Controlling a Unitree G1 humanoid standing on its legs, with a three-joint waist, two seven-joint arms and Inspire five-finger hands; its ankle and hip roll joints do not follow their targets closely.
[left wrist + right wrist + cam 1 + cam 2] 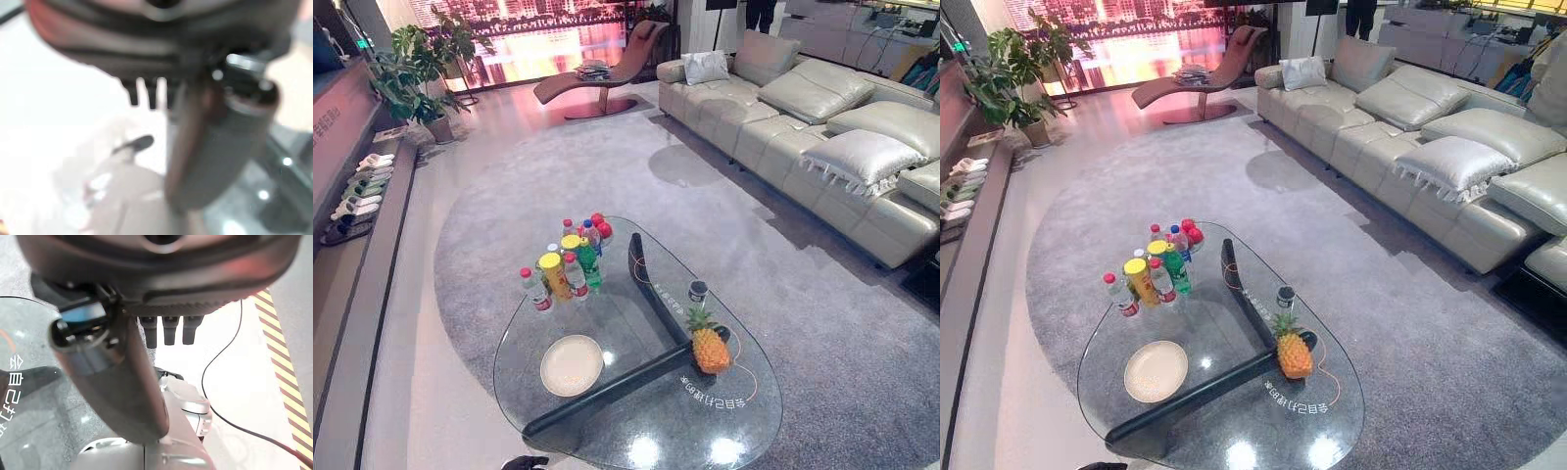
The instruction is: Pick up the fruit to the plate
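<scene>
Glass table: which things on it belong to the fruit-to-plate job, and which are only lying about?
For the job:
- pineapple, lying on its side
- plate, empty

Only lying about:
- cluster of bottles
- small dark container
- red round things behind the bottles, too small to identify

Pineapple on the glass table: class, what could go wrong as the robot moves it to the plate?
1. The pineapple lies on its side on the smooth glass table; a clumsy grasp might send it rolling towards the edge.
2. The bottles stand close beyond the plate; a wide swing of the arm could knock them over.
</scene>
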